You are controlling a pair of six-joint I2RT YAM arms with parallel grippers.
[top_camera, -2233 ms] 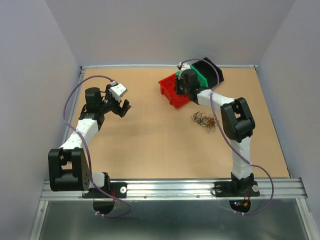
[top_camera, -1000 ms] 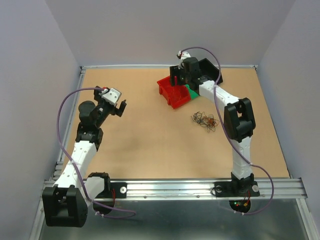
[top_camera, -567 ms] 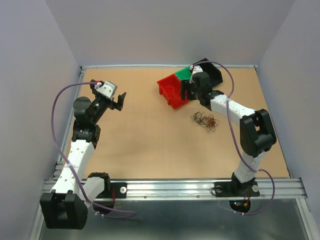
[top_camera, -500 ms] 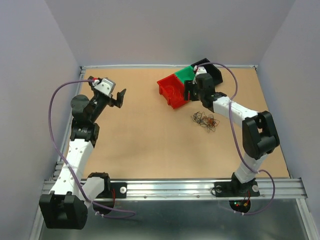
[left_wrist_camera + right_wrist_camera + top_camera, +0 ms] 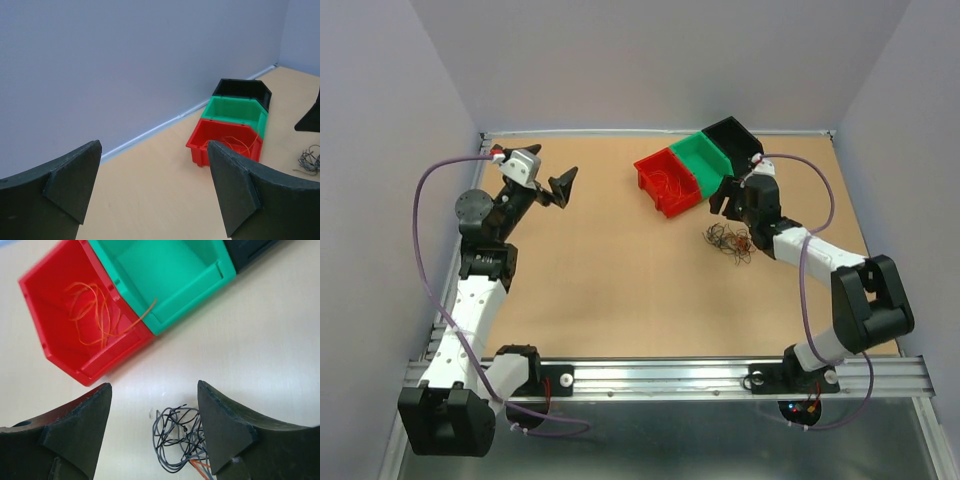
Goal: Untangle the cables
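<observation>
The cables (image 5: pixel 730 241) lie as a small clump of thin black, dark green and red-orange wires on the tan table, right of centre. My right gripper (image 5: pixel 724 207) hovers open just behind the clump. In the right wrist view the tangle (image 5: pixel 181 438) sits low between the fingers (image 5: pixel 227 425), and nothing is held. A loose orange wire (image 5: pixel 92 310) lies inside the red bin (image 5: pixel 52 347). My left gripper (image 5: pixel 563 186) is raised at the far left, open and empty (image 5: pixel 154 145), facing the bins. The clump (image 5: pixel 310 160) shows at that view's right edge.
Three bins stand in a row at the back: red (image 5: pixel 660 196), green (image 5: pixel 701 161), black (image 5: pixel 735 140). The green bin (image 5: pixel 170 275) looks empty. Grey walls enclose the table on three sides, and a metal rail (image 5: pixel 660 378) runs along the near edge.
My right arm has pulled back from over the bins and risen slightly toward the clump, uncovering the green bin. My left arm has straightened and risen toward the back left.
</observation>
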